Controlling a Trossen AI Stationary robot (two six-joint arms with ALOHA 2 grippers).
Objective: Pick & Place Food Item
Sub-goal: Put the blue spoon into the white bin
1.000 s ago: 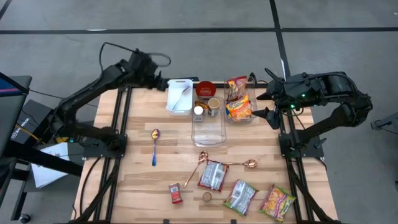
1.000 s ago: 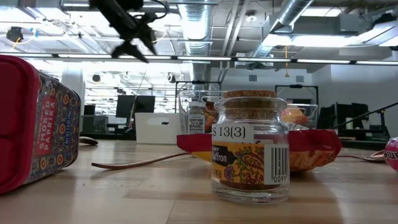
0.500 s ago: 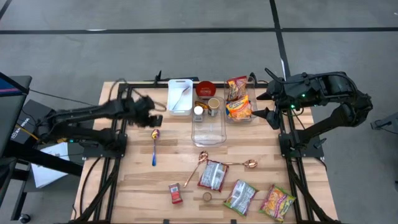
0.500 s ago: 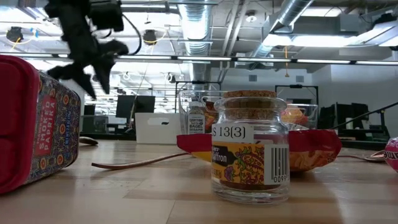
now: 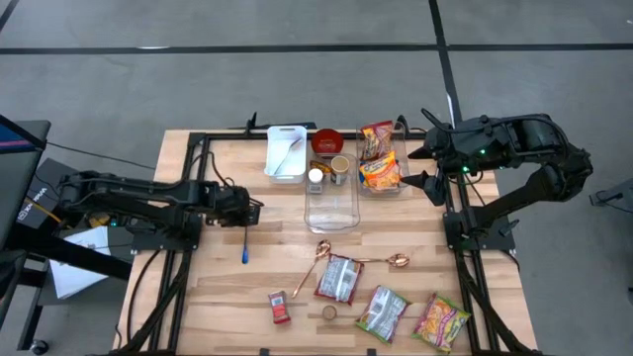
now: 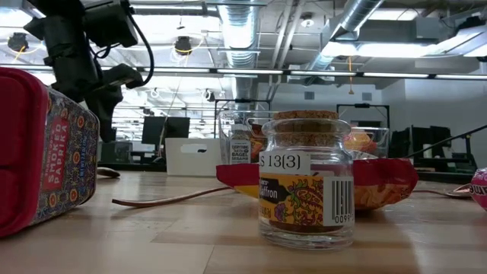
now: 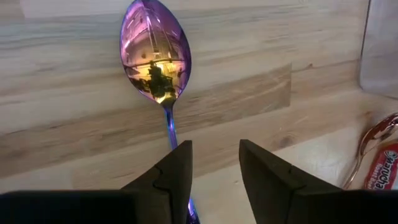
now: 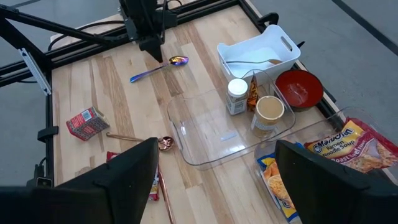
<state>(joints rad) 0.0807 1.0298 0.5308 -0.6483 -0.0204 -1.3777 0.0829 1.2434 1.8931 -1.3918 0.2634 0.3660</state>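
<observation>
Left arm has swung down from above the far white bin [image 5: 286, 153] to table level in one second; left gripper [image 7: 212, 163] now low over the purple spoon [image 7: 156, 53], jaws narrowly parted, empty, one finger over the handle, bowl just ahead of the tips. Odd target: spoon is no food item, so likely a utensil pickup or a misaim. Right gripper [image 8: 214, 177] unchanged, parked high at the right table edge, jaws wide, nothing held. Food packets [image 5: 384, 311] lie well apart from the left gripper, toward the near edge; noodle packs [image 5: 379, 158] just beside the right gripper
</observation>
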